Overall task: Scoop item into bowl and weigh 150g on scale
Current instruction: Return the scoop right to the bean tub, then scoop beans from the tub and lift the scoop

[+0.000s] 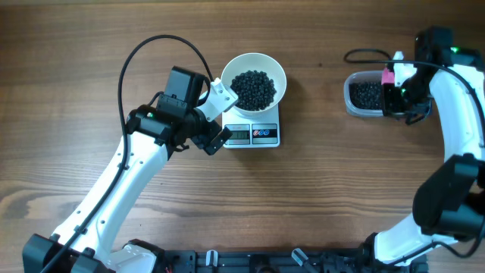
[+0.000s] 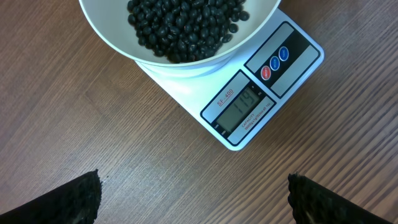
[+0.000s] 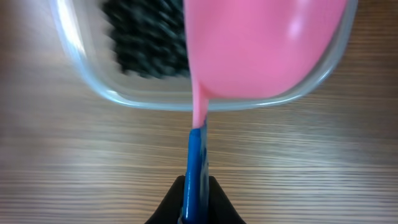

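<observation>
Left gripper spread wide, holding nothing. It sits at the left edge of the scale, and its white bracket is just beside the bowl rim; can't tell if they touch. In the left wrist view both fingertips frame bare bench, with the scale's near corner between and ahead of them.

Right gripper pressed together on the blue handle of the pink scoop. The scoop's cup lies across the near rim of the clear tub; contact unclear, view blurred.

Black beans are heaped in the white bowl, which stands on the scale and overhangs its platform on both sides. Display lit, digits not sure. More beans are in the tub.

There is a wide strip of bare bench between scale and tub, plus open bench in front of both. The tub sits well to the right, right arm just beside it.
</observation>
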Tool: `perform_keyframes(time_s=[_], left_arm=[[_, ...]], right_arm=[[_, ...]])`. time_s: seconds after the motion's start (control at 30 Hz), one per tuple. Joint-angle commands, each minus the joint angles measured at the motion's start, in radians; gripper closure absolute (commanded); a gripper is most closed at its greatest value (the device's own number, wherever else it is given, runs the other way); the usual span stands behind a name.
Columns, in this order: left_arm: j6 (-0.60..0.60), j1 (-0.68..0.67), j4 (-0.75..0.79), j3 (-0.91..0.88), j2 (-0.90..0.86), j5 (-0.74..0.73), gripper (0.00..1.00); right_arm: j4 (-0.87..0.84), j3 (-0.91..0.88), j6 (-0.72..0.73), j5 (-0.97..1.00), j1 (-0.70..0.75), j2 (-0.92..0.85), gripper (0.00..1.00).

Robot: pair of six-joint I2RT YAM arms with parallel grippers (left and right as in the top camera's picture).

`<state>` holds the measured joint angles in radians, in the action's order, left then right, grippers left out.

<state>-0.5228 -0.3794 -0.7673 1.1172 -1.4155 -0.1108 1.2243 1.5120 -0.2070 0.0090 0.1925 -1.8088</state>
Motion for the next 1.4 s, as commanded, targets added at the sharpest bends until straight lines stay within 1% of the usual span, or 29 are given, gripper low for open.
perform_keyframes(time_s=[0.0,0.07,0.23,0.3,0.43,0.57,0.7,0.83,1.0,1.17,1.27,1.37], left_arm=[[-0.02,0.002,-0.001,-0.003,0.008,-0.016,0.0],[-0.02,0.002,-0.001,-0.004,0.008,-0.016,0.0],[-0.02,0.002,-0.001,-0.003,0.008,-0.016,0.0],[-0.02,0.002,-0.001,-0.003,0.008,-0.016,0.0],[-0.02,0.002,-0.001,-0.004,0.008,-0.016,0.0],[-0.02,0.002,-0.001,-0.003,0.008,-0.016,0.0],[-0.02,0.002,-0.001,-0.004,0.008,-0.016,0.0],[-0.02,0.002,-0.001,-0.003,0.008,-0.016,0.0],[-0.02,0.002,-0.001,-0.003,0.008,-0.016,0.0],[-0.02,0.002,-0.001,-0.003,0.008,-0.016,0.0],[-0.02,0.002,-0.001,-0.004,0.008,-0.016,0.0],[-0.02,0.002,-0.001,-0.003,0.008,-0.016,0.0]], right_arm=[[-0.023,0.0,-0.183,0.226,-0.006,-0.043,0.96],[-0.066,0.0,-0.264,0.269,-0.006,-0.047,0.96],[-0.137,0.0,-0.382,0.386,-0.006,-0.05,0.96],[-0.142,0.0,-0.422,0.386,-0.006,-0.053,0.96],[-0.143,0.0,-0.421,0.339,-0.009,-0.053,0.96],[-0.136,0.0,-0.439,0.288,-0.054,-0.053,0.96],[-0.096,-0.008,-0.457,0.298,-0.069,-0.056,0.96],[-0.101,-0.055,-0.455,0.344,-0.069,-0.075,0.96],[-0.121,-0.064,-0.436,0.431,-0.069,-0.12,0.96],[-0.115,-0.064,-0.422,0.412,-0.084,-0.138,0.96],[-0.09,-0.064,-0.478,0.382,-0.136,-0.138,0.96],[-0.078,-0.064,-0.497,0.372,-0.172,-0.138,0.96]])
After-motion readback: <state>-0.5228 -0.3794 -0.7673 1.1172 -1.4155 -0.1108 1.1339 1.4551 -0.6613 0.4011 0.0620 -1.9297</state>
